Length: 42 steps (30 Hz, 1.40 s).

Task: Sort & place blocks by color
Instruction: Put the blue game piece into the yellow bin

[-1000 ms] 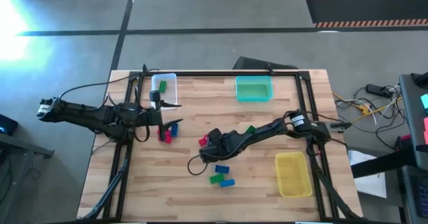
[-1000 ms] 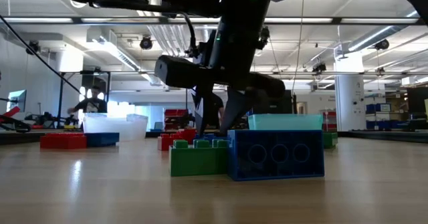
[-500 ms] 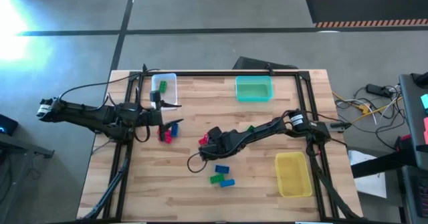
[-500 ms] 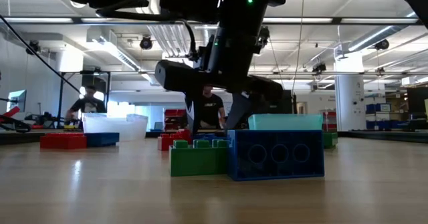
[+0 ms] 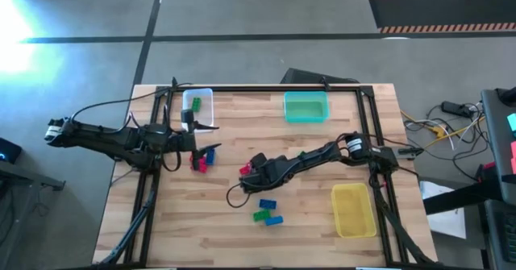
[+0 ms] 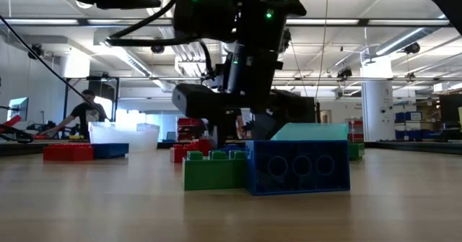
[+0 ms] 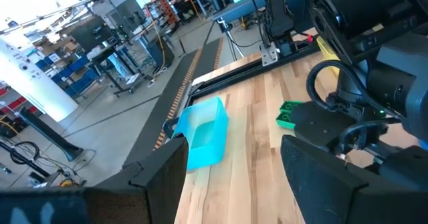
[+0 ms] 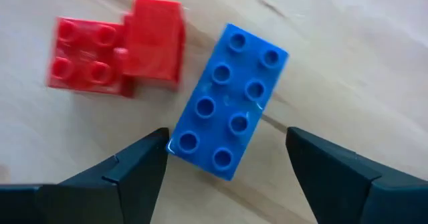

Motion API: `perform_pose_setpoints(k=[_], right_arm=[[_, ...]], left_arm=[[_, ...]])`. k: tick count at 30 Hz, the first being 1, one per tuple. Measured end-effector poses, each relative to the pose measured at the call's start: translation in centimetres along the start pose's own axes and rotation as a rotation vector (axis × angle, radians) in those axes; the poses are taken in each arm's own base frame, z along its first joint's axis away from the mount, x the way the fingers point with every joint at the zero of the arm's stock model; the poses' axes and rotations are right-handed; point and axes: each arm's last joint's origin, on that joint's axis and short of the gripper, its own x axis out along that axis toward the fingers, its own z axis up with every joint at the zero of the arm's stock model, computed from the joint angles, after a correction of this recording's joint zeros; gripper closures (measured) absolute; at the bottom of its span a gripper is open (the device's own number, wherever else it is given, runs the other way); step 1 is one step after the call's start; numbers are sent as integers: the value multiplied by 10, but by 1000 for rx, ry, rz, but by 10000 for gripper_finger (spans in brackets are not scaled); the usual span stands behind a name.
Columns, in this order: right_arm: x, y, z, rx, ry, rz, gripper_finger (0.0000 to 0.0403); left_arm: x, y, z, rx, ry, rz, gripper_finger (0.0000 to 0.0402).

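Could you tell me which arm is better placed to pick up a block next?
Right: its open end effector has the blue block between its fingers, beside red blocks; the left end effector waits at the table's left.

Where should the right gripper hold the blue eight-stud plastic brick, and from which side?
From straight above, across the two long flat sides of the blue eight-stud plastic brick, which lies studs up; the open right gripper straddles it.
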Motion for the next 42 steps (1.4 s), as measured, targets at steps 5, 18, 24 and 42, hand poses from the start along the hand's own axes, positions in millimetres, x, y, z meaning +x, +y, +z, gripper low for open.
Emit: perform_pose_setpoints(k=[5, 18, 24, 42], right_arm=[[-2, -11, 0, -46, 41, -87, 149], [0, -15, 3, -90, 49, -115, 317], [0, -15, 2, -104, 49, -113, 389], [-62, -36, 19, -669, 173, 37, 244]], left_arm=[[1, 0, 0, 2, 5, -2, 178], [1, -1, -1, 3, 7, -3, 178], [2, -1, -1, 4, 9, -4, 178], [2, -1, -1, 4, 10, -5, 178]])
